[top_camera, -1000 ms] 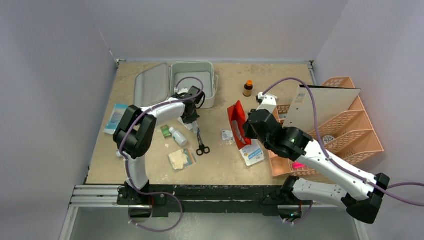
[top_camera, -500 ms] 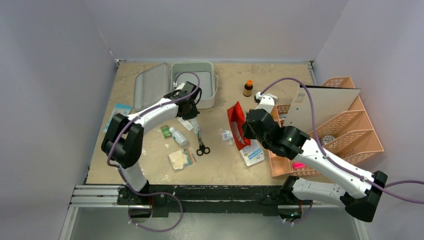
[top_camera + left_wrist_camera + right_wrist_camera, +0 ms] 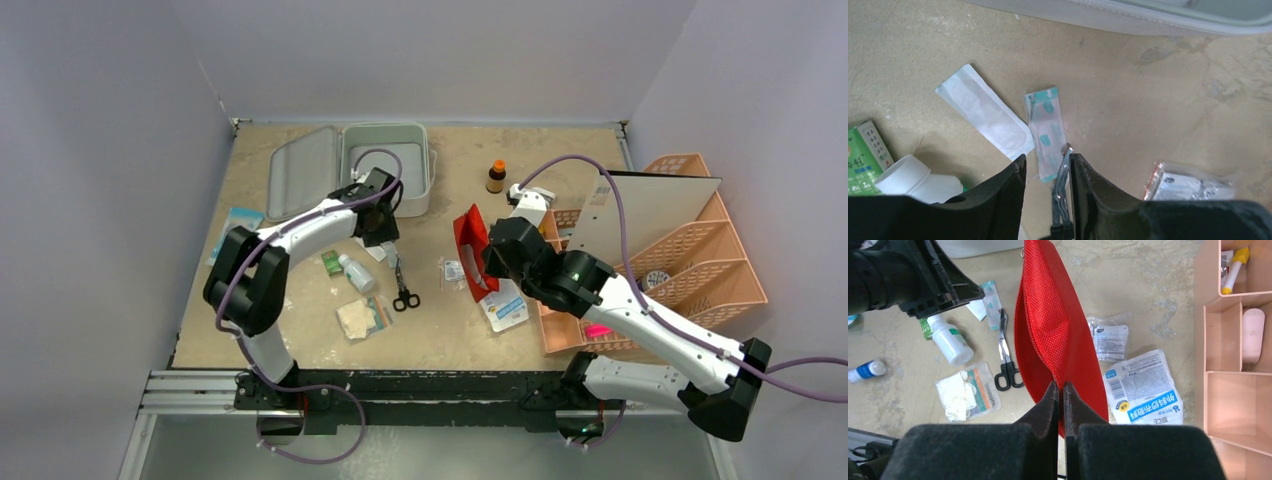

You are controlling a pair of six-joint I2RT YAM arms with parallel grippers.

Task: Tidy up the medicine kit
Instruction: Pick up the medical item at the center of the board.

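- Just in front of the medicine kit (image 3: 388,160), off its near wall, the left gripper (image 3: 1048,159) hangs over the table (image 3: 1158,100). Its jaws are a narrow way apart, with nothing clamped that I can see.
- Scissors (image 3: 1062,185) blades show in that gap, tips pointing toward the kit. They seem to lie on the table below rather than in the grip, though the wrist view does not settle it.
- Touching the tips, a little nearer the kit, lies a teal-printed plaster (image 3: 1046,130), with a white strip (image 3: 985,115) touching its edge.
- One of these looks like the next thing to pack, so choose a single target first, since the three crowd together.
- For the scissors, I would widen the jaws, centre them across the blades close to the pivot, then close, so the handles do not swing.
- For a flat wrapper, I would press the fingertips to the table and pinch one free end, well away from its neighbour.
- The kit stands open with its lid laid flat at its left, so the carry is a short lift over the near wall.
- Well to the right of the kit, the right gripper (image 3: 1060,385) is closed on the edge of a red pouch (image 3: 1053,325), holding it up on edge. The left arm's path should stay clear of it.
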